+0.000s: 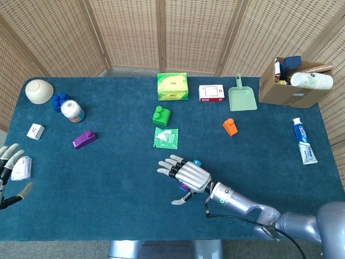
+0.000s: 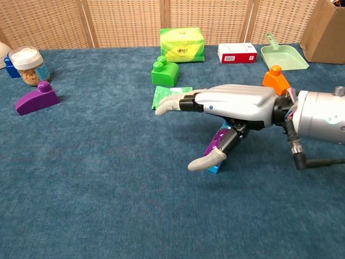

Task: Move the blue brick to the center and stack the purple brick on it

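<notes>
My right robot hand (image 2: 226, 105) hovers released, fingers spread, over the small purple plastic brick (image 2: 219, 140) stacked on the blue plastic brick (image 2: 215, 167).

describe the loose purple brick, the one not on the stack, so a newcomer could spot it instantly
Start at the left end of the blue table, where a white-lidded jar stands. Just in front of the jar lies the purple brick, alone on bare cloth. It is a wedge with one round stud, clear of both hands.
</notes>
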